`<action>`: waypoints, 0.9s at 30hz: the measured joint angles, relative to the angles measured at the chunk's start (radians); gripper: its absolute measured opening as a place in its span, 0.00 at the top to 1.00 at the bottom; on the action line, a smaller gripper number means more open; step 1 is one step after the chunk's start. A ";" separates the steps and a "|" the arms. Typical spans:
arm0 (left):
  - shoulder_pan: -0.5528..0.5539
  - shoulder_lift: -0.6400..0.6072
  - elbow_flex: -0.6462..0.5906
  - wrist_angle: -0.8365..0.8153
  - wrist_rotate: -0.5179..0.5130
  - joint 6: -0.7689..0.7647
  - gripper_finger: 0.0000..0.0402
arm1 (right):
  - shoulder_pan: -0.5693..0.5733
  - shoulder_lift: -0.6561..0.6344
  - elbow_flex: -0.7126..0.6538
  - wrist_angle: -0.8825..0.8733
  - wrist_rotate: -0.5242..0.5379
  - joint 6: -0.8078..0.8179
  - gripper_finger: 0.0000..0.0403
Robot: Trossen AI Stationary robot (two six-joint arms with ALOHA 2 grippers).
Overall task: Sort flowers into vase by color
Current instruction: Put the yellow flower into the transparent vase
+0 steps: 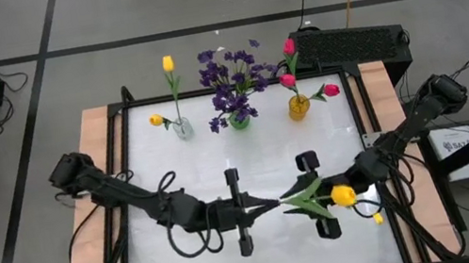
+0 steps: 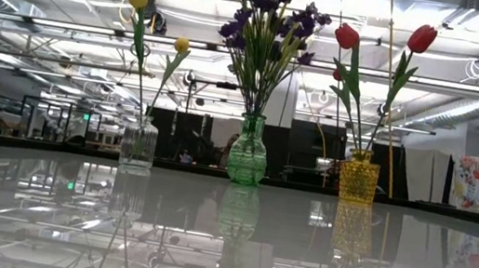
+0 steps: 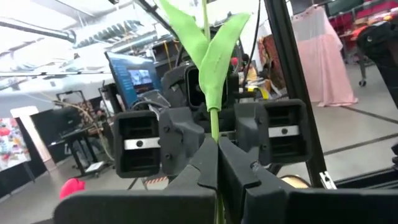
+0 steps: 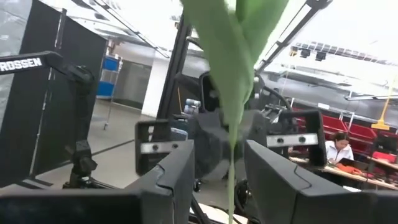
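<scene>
Yellow tulip's stem (image 3: 214,134) end hidden between closed left hand (image 1: 271,206) fingers.

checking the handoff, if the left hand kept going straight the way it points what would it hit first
The right hand. The left hand, shut on the stem, points straight at it across a small gap, tips nearly meeting, with the yellow tulip lying just beyond.

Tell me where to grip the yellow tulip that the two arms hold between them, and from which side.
Grip the bare stem end, coming from the left: the yellow tulip lies level, bud by the right gripper, leaves spread mid-stem. The left gripper is already shut there, so the hold probably suits.
</scene>
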 joint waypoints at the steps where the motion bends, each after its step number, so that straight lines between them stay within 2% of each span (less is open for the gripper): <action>1: 0.004 0.004 0.000 0.002 0.015 -0.004 1.00 | 0.000 0.000 0.000 0.000 0.000 0.000 0.67; 11: 0.014 0.027 -0.001 0.021 0.050 -0.007 1.00 | 0.000 0.000 0.000 0.021 -0.023 -0.014 0.70; 14: 0.014 0.027 -0.001 0.019 0.050 -0.007 1.00 | 0.000 0.000 0.000 0.023 -0.023 -0.023 0.77; 19: 0.016 0.026 -0.001 0.007 0.050 -0.008 0.99 | 0.000 0.000 0.000 0.023 -0.023 -0.028 0.95; 21: 0.019 0.025 0.000 -0.007 0.049 -0.011 0.98 | 0.000 0.000 0.000 0.021 -0.021 -0.028 0.98; 24: 0.010 0.025 0.001 -0.032 -0.021 -0.009 0.91 | 0.001 0.000 -0.001 0.015 -0.008 -0.027 0.98; 27: -0.007 0.019 0.001 -0.103 -0.138 -0.008 0.80 | 0.002 -0.005 -0.001 -0.003 0.016 -0.026 0.99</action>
